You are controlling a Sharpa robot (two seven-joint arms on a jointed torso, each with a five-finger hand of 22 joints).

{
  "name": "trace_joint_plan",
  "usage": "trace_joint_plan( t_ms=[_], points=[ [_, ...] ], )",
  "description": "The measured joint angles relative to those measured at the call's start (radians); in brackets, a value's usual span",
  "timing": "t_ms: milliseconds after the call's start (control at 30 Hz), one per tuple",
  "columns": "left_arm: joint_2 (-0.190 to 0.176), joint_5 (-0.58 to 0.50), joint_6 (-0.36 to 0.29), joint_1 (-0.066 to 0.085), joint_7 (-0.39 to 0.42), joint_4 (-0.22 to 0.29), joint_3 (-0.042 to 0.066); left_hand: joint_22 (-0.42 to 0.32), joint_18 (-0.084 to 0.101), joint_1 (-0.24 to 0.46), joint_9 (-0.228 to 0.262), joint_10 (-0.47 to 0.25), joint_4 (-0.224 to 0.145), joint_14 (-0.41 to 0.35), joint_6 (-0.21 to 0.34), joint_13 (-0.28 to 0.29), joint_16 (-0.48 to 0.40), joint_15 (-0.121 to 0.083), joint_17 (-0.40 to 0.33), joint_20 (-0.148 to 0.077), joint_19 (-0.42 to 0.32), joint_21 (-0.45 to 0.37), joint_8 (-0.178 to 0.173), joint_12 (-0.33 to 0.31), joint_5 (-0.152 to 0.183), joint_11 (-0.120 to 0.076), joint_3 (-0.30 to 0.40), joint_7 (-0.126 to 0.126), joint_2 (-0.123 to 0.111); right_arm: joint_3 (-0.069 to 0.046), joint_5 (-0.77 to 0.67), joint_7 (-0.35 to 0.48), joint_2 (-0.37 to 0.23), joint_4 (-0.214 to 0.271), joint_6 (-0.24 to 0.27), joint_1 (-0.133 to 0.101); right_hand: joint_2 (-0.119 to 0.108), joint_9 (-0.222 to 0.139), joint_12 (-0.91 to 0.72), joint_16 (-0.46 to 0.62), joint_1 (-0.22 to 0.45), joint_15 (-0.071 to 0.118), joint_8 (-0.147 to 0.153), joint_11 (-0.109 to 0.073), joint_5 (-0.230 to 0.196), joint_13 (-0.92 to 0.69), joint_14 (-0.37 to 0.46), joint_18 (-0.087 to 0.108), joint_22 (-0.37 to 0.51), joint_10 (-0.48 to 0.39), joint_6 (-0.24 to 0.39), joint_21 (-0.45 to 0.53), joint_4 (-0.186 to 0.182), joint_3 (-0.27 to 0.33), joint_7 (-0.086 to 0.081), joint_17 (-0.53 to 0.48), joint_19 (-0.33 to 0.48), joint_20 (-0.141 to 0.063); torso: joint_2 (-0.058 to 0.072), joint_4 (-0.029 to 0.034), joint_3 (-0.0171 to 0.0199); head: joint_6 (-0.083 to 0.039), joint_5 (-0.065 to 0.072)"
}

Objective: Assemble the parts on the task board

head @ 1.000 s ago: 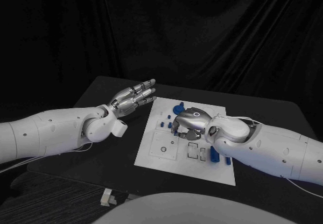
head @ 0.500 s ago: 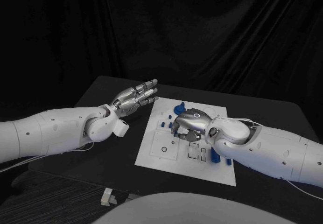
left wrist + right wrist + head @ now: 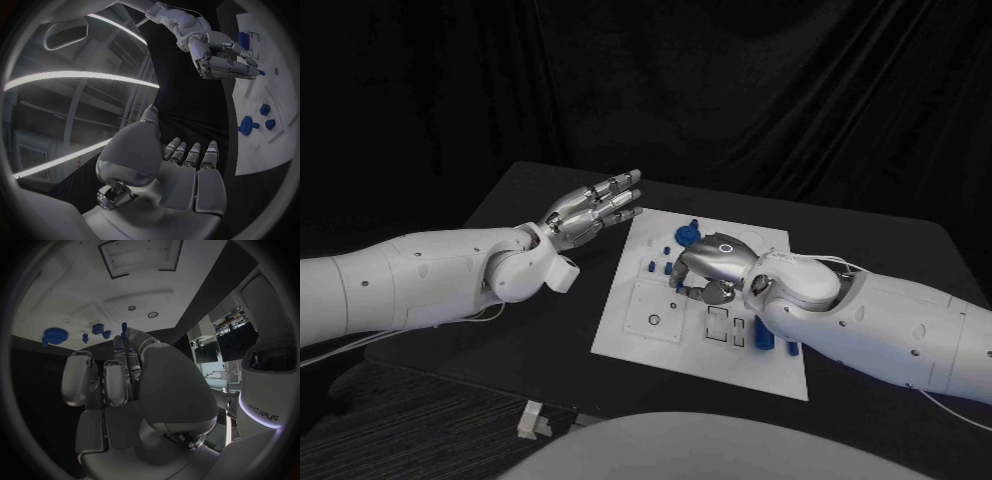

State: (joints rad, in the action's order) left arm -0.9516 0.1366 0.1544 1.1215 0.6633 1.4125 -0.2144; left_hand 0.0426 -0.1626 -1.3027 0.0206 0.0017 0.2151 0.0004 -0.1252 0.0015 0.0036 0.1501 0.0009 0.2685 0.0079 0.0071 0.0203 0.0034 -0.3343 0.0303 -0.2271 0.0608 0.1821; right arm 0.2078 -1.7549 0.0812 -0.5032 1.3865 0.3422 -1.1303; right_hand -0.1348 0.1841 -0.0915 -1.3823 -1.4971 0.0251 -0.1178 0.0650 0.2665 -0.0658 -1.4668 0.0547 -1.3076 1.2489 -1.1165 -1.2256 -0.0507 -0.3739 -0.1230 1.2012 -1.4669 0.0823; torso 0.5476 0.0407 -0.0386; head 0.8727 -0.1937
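Observation:
The white task board (image 3: 640, 335) lies in the middle of the black table. A blue gear (image 3: 684, 233) stands at its far end, and narrow blue parts (image 3: 762, 332) lie near its right edge. My right hand (image 3: 710, 266) hovers over the middle of the board with its fingers curled down. It pinches a small blue pin (image 3: 124, 330) at its fingertips, and the pin (image 3: 259, 72) also shows under the right hand (image 3: 219, 57). My left hand (image 3: 596, 207) is held off the board's left side, palm sideways, fingers apart and holding nothing.
The gear (image 3: 247, 125) and two small blue blocks (image 3: 265, 109) sit on the board's far part. The gear (image 3: 51, 335) and blocks (image 3: 98, 329) lie beyond my right fingers. Bare black table (image 3: 531, 330) stretches left of the board, with dark curtains behind.
The right hand has stayed in place over the board. The left hand keeps its pose.

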Motion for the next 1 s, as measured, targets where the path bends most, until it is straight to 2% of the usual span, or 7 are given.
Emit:
trace_joint_plan(
  t_ms=[233, 1000],
  points=[
    [0.000, 0.000, 0.002, 0.000, -0.001, 0.000, 0.000, 0.000, 0.000, 0.000, 0.001, 0.000, 0.000, 0.000, -0.004, -0.001, 0.000, 0.000, 0.000, 0.000, 0.000, 0.000, 0.000, 0.000, 0.000, 0.000, 0.000, 0.004, 0.000, 0.000, 0.000, -0.001, 0.002, 0.001, -0.001, 0.012, 0.000, -0.001, -0.001, 0.000, 0.000, 0.000, 0.000, 0.000, 0.004, 0.001, 0.000, 0.000, 0.000, 0.000, 0.000, 0.000, 0.000, 0.000, 0.000, -0.002, 0.000, 0.000, 0.000, 0.0000, 0.0001, 0.000, -0.009],
    [0.002, 0.000, 0.008, -0.002, -0.005, -0.004, 0.000, 0.000, 0.000, 0.004, 0.001, -0.004, 0.002, 0.000, -0.007, 0.000, 0.000, 0.000, 0.001, 0.000, 0.000, 0.000, 0.000, 0.000, 0.000, 0.004, -0.002, 0.007, 0.004, 0.000, 0.000, -0.001, 0.013, -0.014, -0.002, 0.047, 0.000, -0.001, 0.000, 0.000, 0.000, 0.000, 0.004, 0.000, 0.004, 0.000, 0.000, 0.000, 0.000, 0.000, 0.000, 0.000, 0.000, 0.000, 0.000, -0.004, 0.000, 0.000, 0.000, 0.0000, 0.0001, 0.000, -0.017]
  ],
)
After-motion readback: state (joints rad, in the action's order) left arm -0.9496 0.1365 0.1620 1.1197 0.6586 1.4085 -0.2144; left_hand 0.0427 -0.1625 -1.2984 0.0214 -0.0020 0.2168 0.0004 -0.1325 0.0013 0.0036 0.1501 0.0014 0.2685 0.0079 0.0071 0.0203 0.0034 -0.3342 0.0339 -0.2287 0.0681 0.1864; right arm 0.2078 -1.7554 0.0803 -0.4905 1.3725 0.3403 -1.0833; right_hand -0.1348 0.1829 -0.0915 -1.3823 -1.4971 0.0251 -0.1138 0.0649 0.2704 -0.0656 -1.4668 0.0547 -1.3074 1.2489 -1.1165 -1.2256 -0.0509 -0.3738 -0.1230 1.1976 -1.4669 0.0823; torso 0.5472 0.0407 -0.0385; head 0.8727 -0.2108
